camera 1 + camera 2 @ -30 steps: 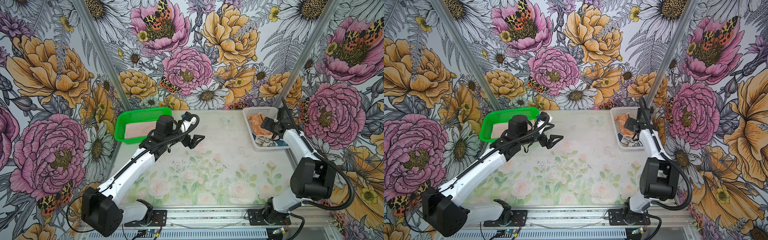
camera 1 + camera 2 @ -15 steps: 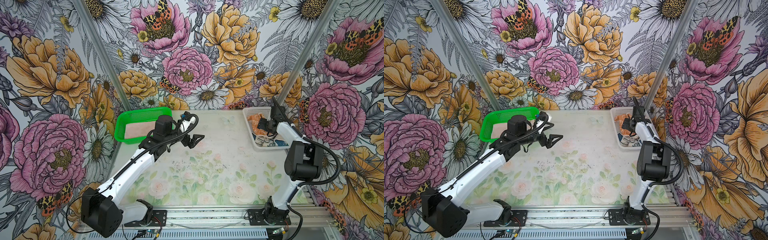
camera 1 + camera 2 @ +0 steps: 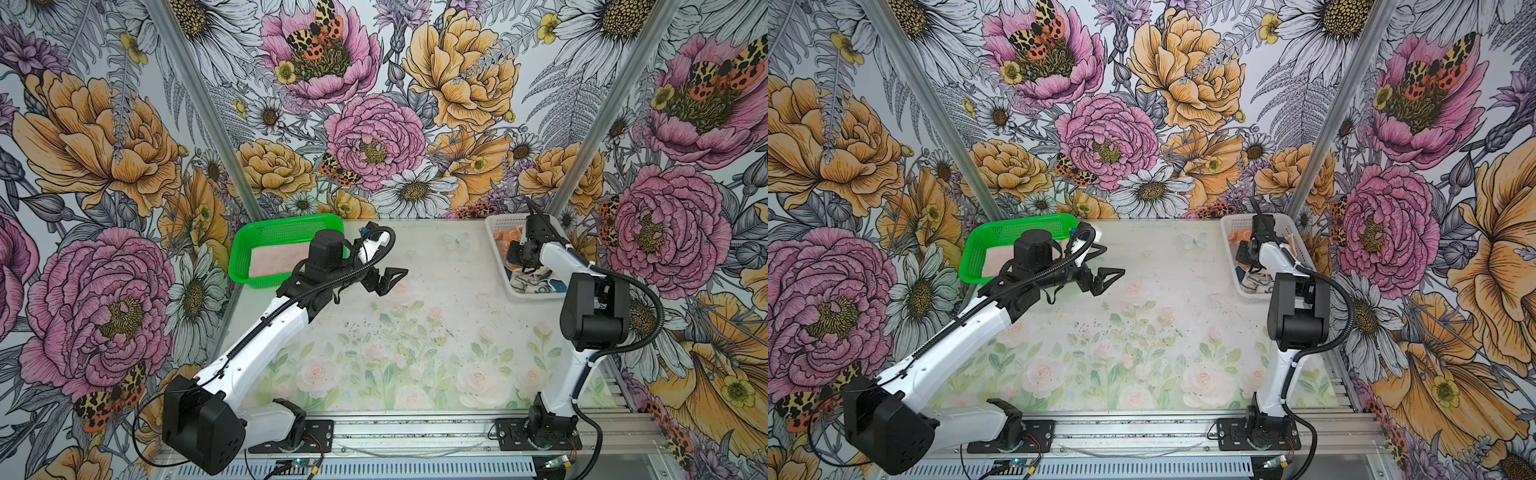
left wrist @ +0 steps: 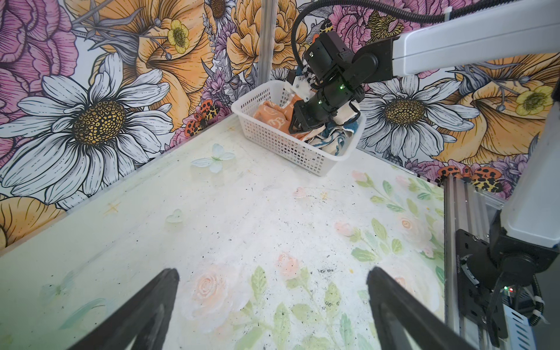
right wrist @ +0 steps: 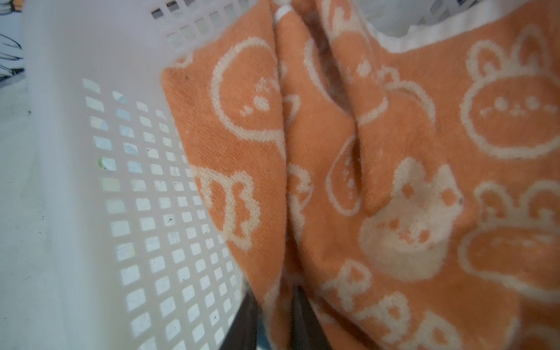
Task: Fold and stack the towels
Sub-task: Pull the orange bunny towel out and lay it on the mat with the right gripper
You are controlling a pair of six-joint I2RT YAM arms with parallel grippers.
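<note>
The orange rabbit-print terry towel (image 5: 394, 136) at two o'clock is seemingly pinched by the right end effector (image 5: 272, 306); lifting out is needed.

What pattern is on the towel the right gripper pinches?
Orange towel with white rabbits, clearest in the right wrist view.

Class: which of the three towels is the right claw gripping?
The orange rabbit towel, a fold pinched in the right claw. The blue-and-cream towel lies beside it; the pink towel is in the green basket.
</note>
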